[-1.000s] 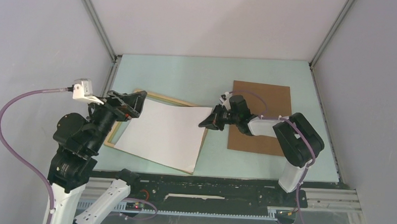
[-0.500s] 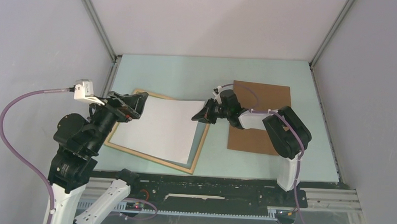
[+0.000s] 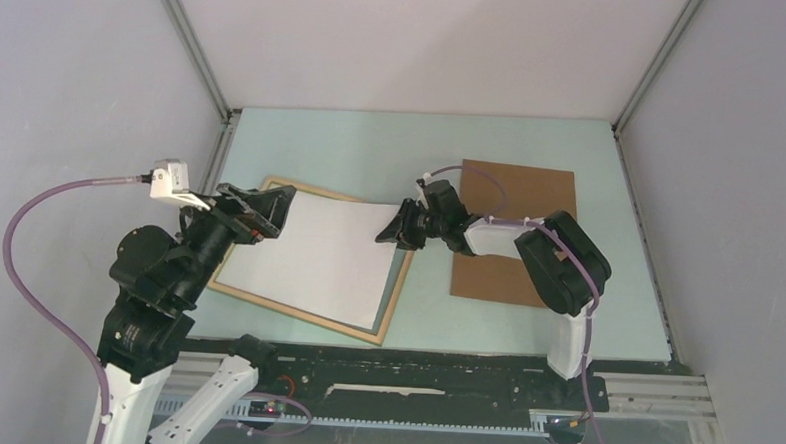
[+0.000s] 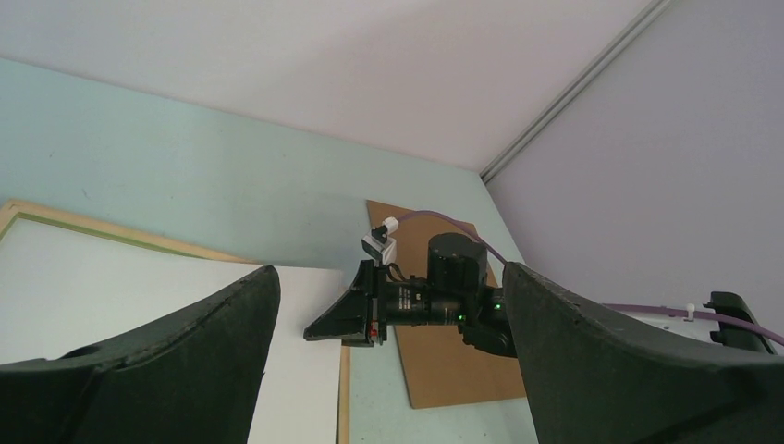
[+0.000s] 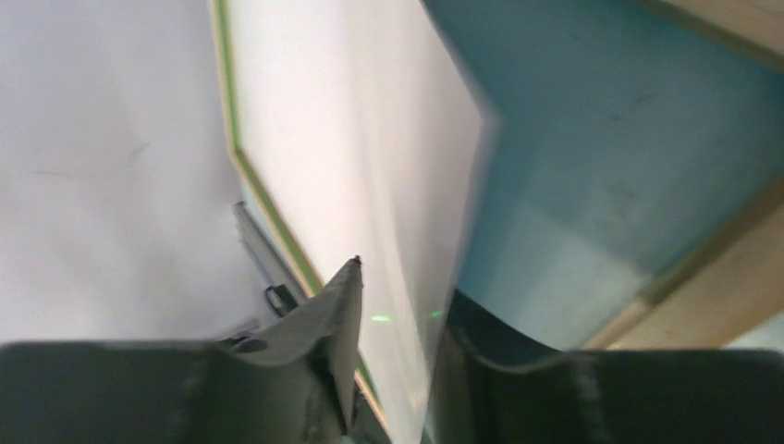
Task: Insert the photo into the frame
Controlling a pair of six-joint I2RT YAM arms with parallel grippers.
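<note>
Top view: frame (image 3: 303,317) lies flat on the left half of the table (image 3: 372,146), skewed, its near rail close to the near edge, pale wood up. Photo (image 3: 313,254) lies on the frame, white back up, covering most of the opening; the frame's near and right rails show past it. Right gripper (image 3: 393,228) is at the photo's far right corner, fingers nearly together on that corner. Left gripper (image 3: 261,207) is over the frame's far left corner, jaws spread; not touching it. Brown board (image 3: 531,188) lies flat on the right half, apart from the frame, the right arm reaching over it. Left wrist view: both left fingers far apart, nothing between them. White photo and frame rail show at lower left, and the right gripper sits slightly open at the photo's corner, with the board behind it. Right wrist view: blurred. The white sheet runs down between the two right fingers, which are opening. A green frame edge shows on the left and pale wood rail at lower right.
</note>
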